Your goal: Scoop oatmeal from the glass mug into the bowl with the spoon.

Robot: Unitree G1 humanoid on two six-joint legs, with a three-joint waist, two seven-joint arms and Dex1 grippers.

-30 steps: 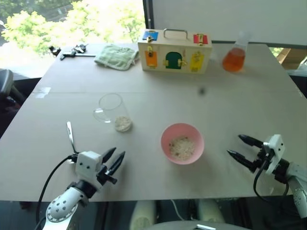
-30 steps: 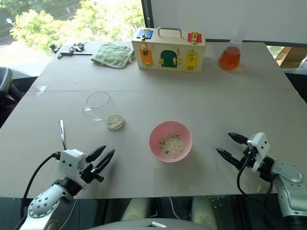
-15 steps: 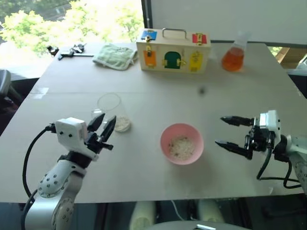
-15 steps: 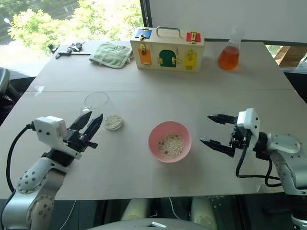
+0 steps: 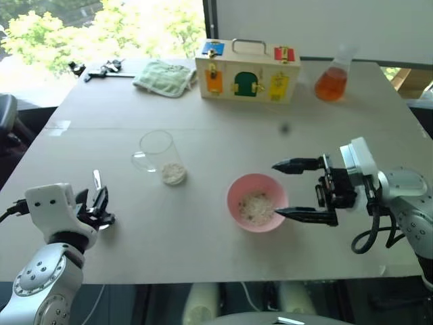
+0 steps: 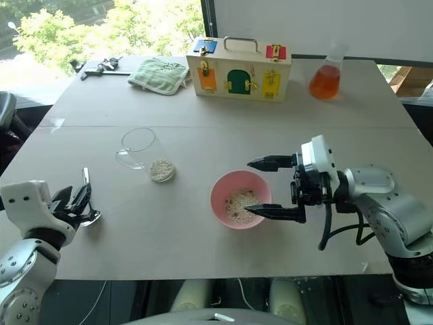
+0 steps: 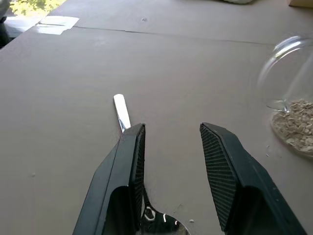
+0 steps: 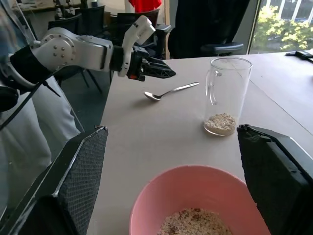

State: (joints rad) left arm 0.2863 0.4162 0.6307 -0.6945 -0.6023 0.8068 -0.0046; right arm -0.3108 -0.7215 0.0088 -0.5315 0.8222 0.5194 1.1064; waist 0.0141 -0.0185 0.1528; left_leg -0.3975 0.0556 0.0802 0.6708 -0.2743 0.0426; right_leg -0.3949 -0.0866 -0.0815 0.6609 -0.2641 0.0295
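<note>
Step in hand, as judged: the spoon (image 7: 120, 110) is being approached for pickup; no scooping is under way. The spoon lies flat on the table (image 5: 223, 128), to the robot's left of the glass mug (image 5: 160, 154) and apart from it.

The left gripper (image 7: 172, 147) is held low over the spoon's bowl end, jaws parted, nothing gripped; one finger crosses the handle. The right gripper (image 5: 291, 191) is held at the right rim of the bowl (image 5: 256, 202), jaws spread wide, empty.

Next move, as judged: the left jaws need to be lowered astride the thin handle and closed on it.

Contents: the glass mug stands upright, with a thin layer of oatmeal (image 8: 221, 121) at its bottom. The bowl, right of the mug, already holds a small heap of flakes.
</note>
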